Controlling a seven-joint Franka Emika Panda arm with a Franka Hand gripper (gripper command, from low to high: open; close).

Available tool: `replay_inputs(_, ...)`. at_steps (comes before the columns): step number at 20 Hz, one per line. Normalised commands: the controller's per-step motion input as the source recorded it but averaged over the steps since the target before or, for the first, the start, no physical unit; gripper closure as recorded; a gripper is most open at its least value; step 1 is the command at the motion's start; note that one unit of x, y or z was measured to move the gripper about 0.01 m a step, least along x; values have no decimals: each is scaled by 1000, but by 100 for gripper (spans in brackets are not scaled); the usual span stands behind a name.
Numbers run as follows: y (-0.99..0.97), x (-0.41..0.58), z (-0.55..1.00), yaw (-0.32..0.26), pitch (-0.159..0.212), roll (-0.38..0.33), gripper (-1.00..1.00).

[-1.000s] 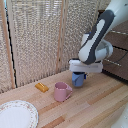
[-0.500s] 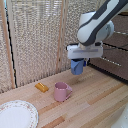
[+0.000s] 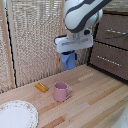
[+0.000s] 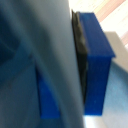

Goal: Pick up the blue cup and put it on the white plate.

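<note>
The blue cup [image 3: 69, 60] hangs in the air above the wooden table, held by my gripper [image 3: 71, 54], which is shut on it from above. It is well above and just behind the pink mug. The white plate [image 3: 17, 114] with its speckled rim lies flat at the near corner on the exterior view's left, far from the cup. In the wrist view the blue cup [image 4: 97, 60] fills the frame as a blur, pressed against a dark finger pad [image 4: 79, 50].
A pink mug [image 3: 62, 91] stands upright mid-table, below the held cup. A small orange block [image 3: 41, 87] lies beside it toward the exterior view's left. A woven screen stands behind, and dark drawers [image 3: 111, 47] on the exterior view's right.
The arm has lifted the blue cup off the table and carried it upward and toward the exterior view's left. The pink mug, orange block and plate have stayed put.
</note>
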Motion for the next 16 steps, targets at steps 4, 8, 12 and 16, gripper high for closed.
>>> replay_inputs(4,869,292,77,0,-23,0,100)
replay_inputs(8,881,271,44,0,-27,0,100)
replay_inputs(12,883,252,41,3,-17,1,100)
replay_inputs(16,926,221,34,23,17,4,100)
